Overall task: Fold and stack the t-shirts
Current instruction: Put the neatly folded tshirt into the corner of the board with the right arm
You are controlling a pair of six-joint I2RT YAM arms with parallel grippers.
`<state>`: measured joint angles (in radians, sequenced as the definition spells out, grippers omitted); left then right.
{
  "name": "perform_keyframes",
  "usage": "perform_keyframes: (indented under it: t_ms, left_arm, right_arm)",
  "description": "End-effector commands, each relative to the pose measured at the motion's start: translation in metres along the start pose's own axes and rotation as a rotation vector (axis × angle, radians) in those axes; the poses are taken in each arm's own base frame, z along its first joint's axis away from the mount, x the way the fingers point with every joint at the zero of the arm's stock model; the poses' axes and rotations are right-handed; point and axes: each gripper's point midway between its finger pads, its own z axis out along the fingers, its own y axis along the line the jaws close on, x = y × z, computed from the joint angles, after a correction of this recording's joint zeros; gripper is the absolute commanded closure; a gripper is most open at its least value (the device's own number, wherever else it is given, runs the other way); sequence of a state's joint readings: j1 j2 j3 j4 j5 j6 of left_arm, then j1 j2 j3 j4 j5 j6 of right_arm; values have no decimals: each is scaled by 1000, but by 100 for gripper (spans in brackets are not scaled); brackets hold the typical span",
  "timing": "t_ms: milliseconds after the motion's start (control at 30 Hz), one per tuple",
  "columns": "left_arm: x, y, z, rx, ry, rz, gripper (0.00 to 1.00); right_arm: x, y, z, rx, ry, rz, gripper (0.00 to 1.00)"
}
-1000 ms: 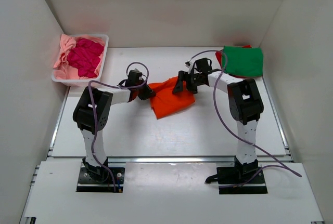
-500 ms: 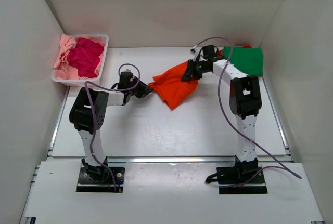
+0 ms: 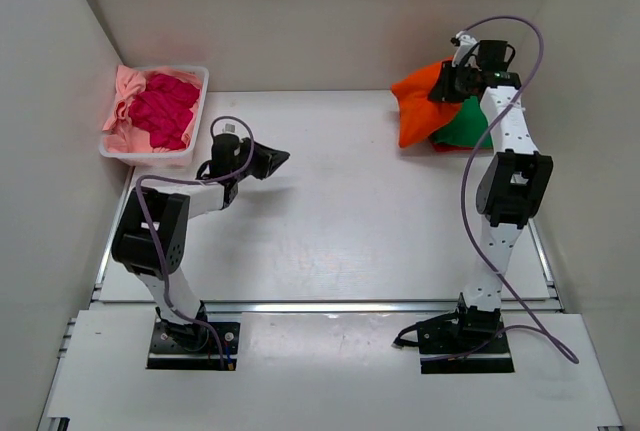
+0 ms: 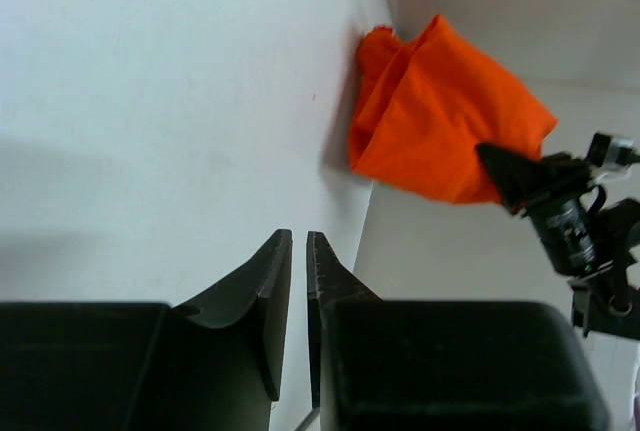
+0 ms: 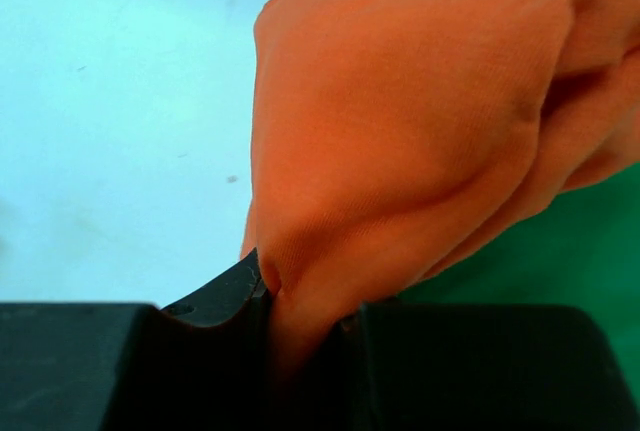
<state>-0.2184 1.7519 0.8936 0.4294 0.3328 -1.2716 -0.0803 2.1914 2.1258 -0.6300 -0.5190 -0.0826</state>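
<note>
The top camera looks steeply down from behind the arm bases over the whole table (image 3: 330,241). The left wrist view sees the orange t-shirt (image 4: 440,111) from afar, at one o'clock. The right wrist view presses close against it.

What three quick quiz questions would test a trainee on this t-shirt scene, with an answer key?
1. True or false: the left gripper holds the orange t-shirt.
2. Which t-shirt lies beneath the orange one? A green t-shirt, B blue, C black.
3. Where does the white basket stand?
Key: 1 false, the right gripper pinches it. 2 A. 3 At the far left corner of the table.
</note>
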Motion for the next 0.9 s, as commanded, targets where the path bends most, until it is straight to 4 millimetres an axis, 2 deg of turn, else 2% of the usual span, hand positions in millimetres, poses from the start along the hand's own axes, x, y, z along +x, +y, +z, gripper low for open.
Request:
perform_keyframes:
  t_ms: [0, 33, 100, 200, 233, 400, 500, 667, 767, 867]
  left_arm:
    - [19, -4, -19, 12, 38, 17, 77]
    - [20, -1, -23, 6, 36, 24, 77]
    - [25, 0, -30, -1, 41, 46, 77]
    - [30, 13, -40, -33, 48, 50, 77]
    - [31, 11, -45, -25, 47, 50, 77]
    - [41, 19, -52, -40, 62, 54, 77]
    - [47, 28, -57, -52, 73, 52, 77]
    - [50, 35, -64, -67, 78, 45, 77]
    - [52, 37, -61, -73, 84, 41, 77]
    - [53, 38, -60, -76, 88, 35, 77]
  right_arm:
    - [-33, -22, -5, 56, -94, -134, 100]
    - [-34, -34, -3, 78, -103, -135, 100]
    - [-39, -45, -2, 94, -121, -135, 100]
    - [-36, -64, -4, 131, -110, -120, 100]
    - [-27, -72, -1, 149, -89, -113, 100]
    - [-7, -110, -14, 242, -55, -106, 100]
    - [-16, -128, -26, 299, -88, -124, 99]
    - [-32, -137, -46, 336, -133, -132, 100]
    - [-38, -145, -56, 380, -151, -146, 100]
    - [-34, -155, -55, 392, -149, -131, 100]
